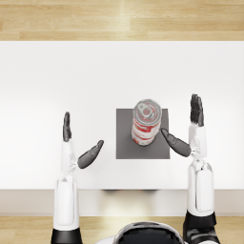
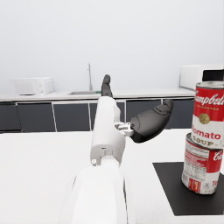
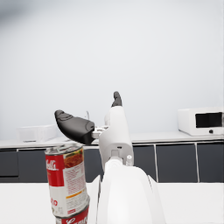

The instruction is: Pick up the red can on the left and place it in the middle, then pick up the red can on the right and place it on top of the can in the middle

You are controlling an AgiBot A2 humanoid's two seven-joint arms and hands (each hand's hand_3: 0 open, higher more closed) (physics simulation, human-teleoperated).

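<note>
Two red soup cans stand stacked on the dark grey mat (image 1: pixel 125 143) at the table's middle. The upper can (image 1: pixel 146 116) (image 2: pixel 209 114) (image 3: pixel 66 179) sits on the lower can (image 1: pixel 143 138) (image 2: pixel 200 166) (image 3: pixel 75 216), slightly offset. My right hand (image 1: pixel 187 131) (image 3: pixel 87 124) is just right of the stack, fingers spread, thumb tip close to the upper can, holding nothing. My left hand (image 1: pixel 76 143) (image 2: pixel 140 116) is apart, left of the mat, fingers spread and empty.
The white table (image 1: pixel 47 86) spreads wide on all sides of the mat. A wooden floor strip (image 1: pixel 119 19) lies beyond its far edge. A kitchen counter with a microwave (image 3: pixel 201 121) and sink tap (image 2: pixel 89 76) stands in the background.
</note>
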